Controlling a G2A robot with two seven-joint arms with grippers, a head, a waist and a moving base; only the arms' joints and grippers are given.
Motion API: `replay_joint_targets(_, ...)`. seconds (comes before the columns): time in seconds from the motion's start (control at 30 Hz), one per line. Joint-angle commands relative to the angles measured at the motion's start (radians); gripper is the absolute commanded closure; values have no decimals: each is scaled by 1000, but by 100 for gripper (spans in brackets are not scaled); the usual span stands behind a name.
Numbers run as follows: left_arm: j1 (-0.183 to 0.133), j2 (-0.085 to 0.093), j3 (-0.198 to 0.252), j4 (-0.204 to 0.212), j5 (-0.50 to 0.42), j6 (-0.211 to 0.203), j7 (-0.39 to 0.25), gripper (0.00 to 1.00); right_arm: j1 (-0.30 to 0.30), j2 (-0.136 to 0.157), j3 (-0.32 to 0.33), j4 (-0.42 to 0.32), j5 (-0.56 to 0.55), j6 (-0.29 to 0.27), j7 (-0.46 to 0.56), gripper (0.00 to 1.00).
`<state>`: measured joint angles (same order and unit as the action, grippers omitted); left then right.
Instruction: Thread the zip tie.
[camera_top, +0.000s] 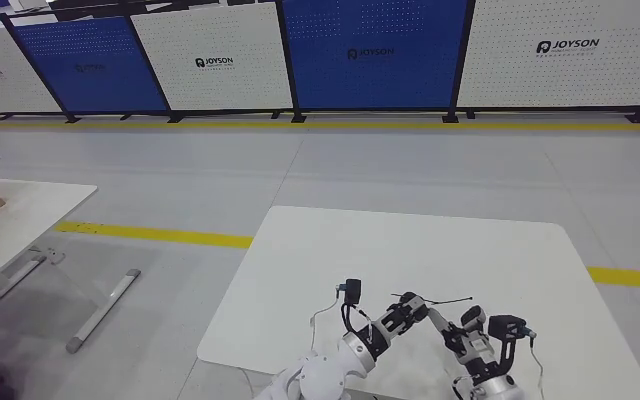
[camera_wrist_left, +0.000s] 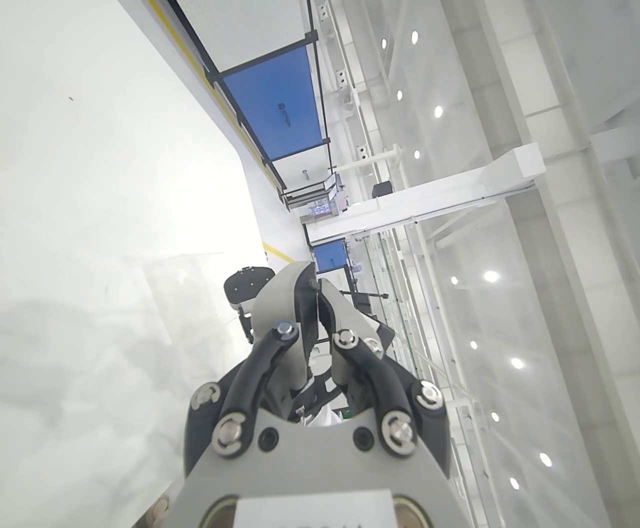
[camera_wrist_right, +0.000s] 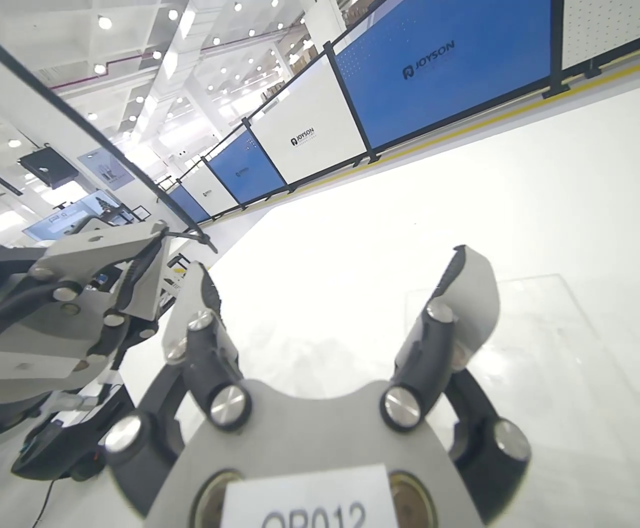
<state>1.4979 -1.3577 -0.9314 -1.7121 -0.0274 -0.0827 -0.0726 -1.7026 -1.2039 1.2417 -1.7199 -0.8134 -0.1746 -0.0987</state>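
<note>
Black zip tie sits pinched in my left tool, raised off the worktop, I judge so my right tool, fingers spread wide, can catch its free end.

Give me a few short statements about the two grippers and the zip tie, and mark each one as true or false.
1. The left gripper is shut on the zip tie. True.
2. The right gripper also grips the zip tie. False: its fingers stand wide apart and hold nothing.
3. The zip tie lies flat on the white table. False: the left gripper holds it up off the table.
4. The zip tie is black. True.
5. The zip tie is already closed into a loop. False: it is one long open strip.
</note>
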Motion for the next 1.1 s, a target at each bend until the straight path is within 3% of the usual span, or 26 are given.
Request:
replay_joint_targets(0.0,0,0,1,0,3,-1,5,100,0,-1,-4,-2,-10,0,4,58)
replay_joint_targets(0.07,0,0,3,1,4,0,11,100,-1,-1,-8,-4,-21,0,7,61)
replay_joint_targets(0.13,-1,0,4,1,3,4,16,100,0,-1,-13,-6,-37,1,15,71)
replay_joint_targets(0.37,-6,0,10,2,9,15,24,100,0,0,-16,-15,-39,-34,55,62)
replay_joint_targets(0.73,-21,-3,38,12,32,34,39,100,-19,4,6,-44,-25,-74,69,66)
replay_joint_targets(1.07,-22,-2,50,9,45,39,40,100,-19,2,7,-52,-23,-72,69,72)
